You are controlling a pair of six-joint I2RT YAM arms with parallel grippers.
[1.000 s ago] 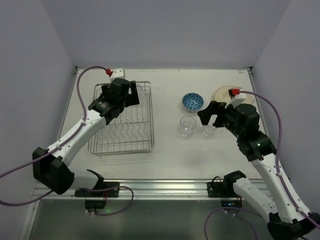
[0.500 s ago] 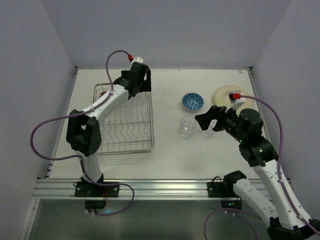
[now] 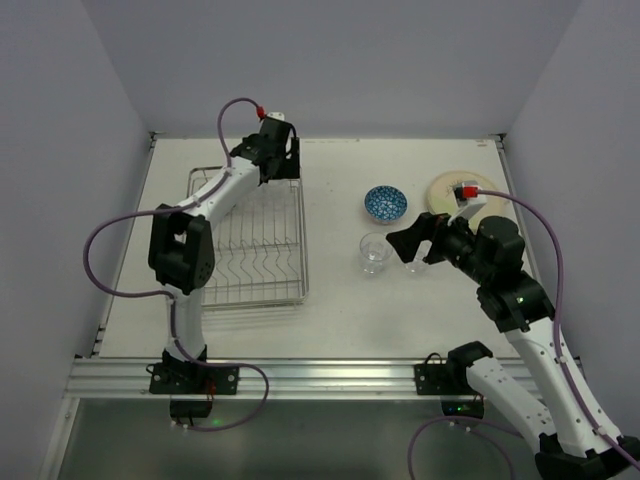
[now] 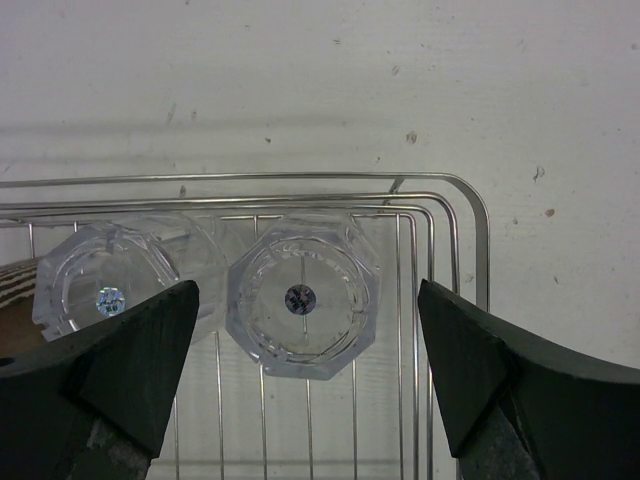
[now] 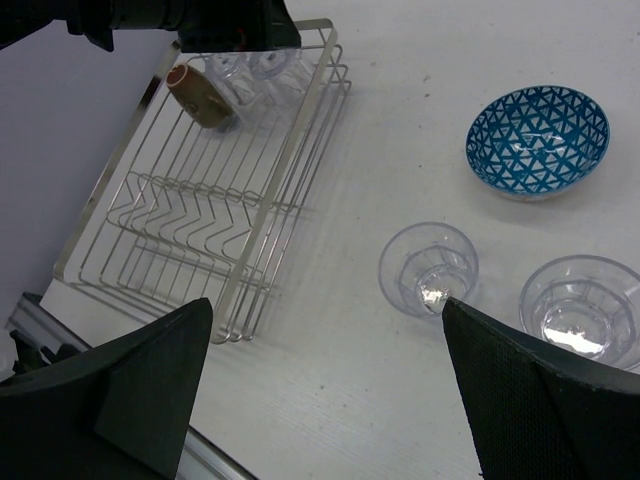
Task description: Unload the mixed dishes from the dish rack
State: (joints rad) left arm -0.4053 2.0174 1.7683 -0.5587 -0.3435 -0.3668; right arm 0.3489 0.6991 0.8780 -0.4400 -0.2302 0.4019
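Clear glass sits in the dish rack's far corner, between the left gripper's wide-open jaws. A second glass sits just beside it, so an off-centre close could knock both. The right gripper also hangs wide open.

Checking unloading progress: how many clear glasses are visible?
4: one glass beside a second glass at the dish rack's far end; a third glass and fourth glass on the table by the blue-patterned bowl.

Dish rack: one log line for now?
left pincer: open over glass | right pincer: open, empty | mug: in dish rack
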